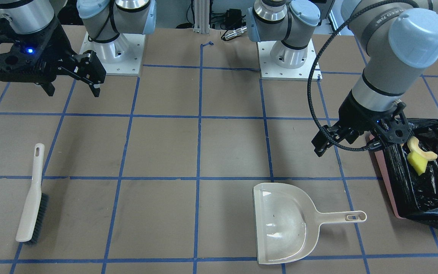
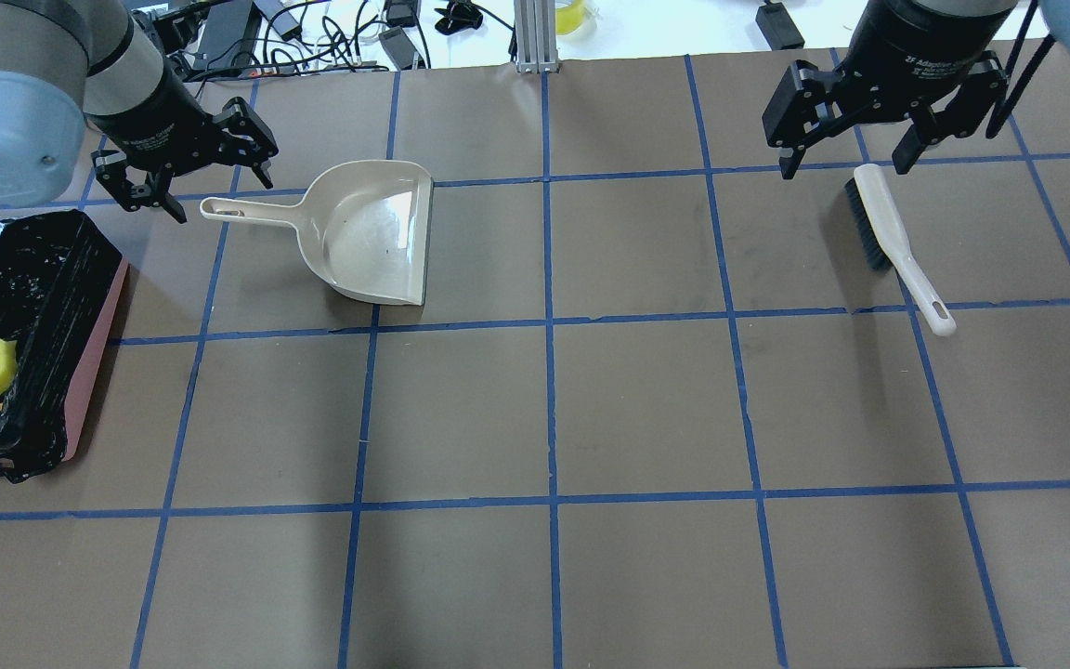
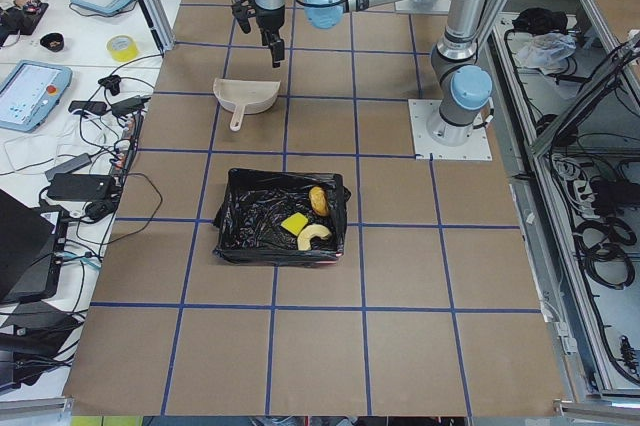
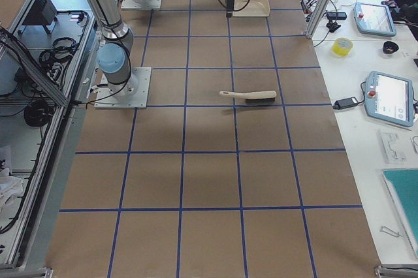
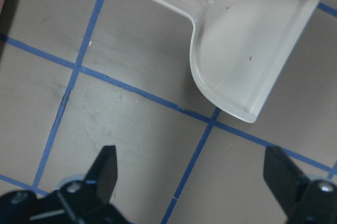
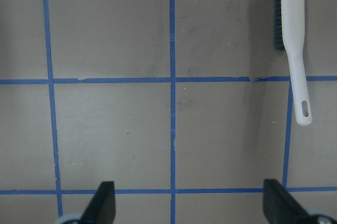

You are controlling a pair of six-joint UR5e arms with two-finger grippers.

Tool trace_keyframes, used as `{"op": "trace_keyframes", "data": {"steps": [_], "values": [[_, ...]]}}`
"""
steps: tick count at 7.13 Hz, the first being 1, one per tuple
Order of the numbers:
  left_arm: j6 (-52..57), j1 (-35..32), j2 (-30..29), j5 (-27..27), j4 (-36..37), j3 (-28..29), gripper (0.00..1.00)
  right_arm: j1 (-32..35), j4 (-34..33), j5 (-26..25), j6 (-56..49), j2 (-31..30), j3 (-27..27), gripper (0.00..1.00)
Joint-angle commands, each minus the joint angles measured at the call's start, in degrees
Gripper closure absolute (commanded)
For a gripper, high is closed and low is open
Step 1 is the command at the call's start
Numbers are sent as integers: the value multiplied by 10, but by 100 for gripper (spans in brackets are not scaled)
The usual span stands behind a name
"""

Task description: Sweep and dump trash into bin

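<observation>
The bin (image 1: 389, 192), pink-sided with a black bag, holds the trash: a curved crust piece (image 1: 418, 149), a yellow sponge scrap (image 1: 416, 163) and, in the exterior left view, a golden-brown lump (image 3: 318, 200). The bin also shows at the overhead view's left edge (image 2: 94, 353). My left gripper (image 2: 222, 195) is open and empty. It hovers over bare table beside the beige dustpan (image 2: 368, 232); the left wrist view (image 5: 192, 171) shows the dustpan (image 5: 247, 50) empty. My right gripper (image 2: 843, 170) is open and empty above bare table beside the brush (image 2: 888, 232).
The brush (image 1: 32, 198) lies flat on the brown paper table with its handle toward the robot. The dustpan (image 1: 283, 224) lies flat with its handle toward the bin. Blue tape lines grid the table. Cables and devices lie past the far edge.
</observation>
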Motion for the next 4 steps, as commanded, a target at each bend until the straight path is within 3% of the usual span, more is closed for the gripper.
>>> {"op": "trace_keyframes", "data": {"steps": [1,3,4], "values": [[22,-15,56,-30,-67,14,0,0,0,1,0,0,-1,0],[129,-30,91,-44,-162,49,0,0,0,2,0,0,0,0],[161,-44,99,-36,-165,49,0,0,0,1,0,0,-1,0]]}}
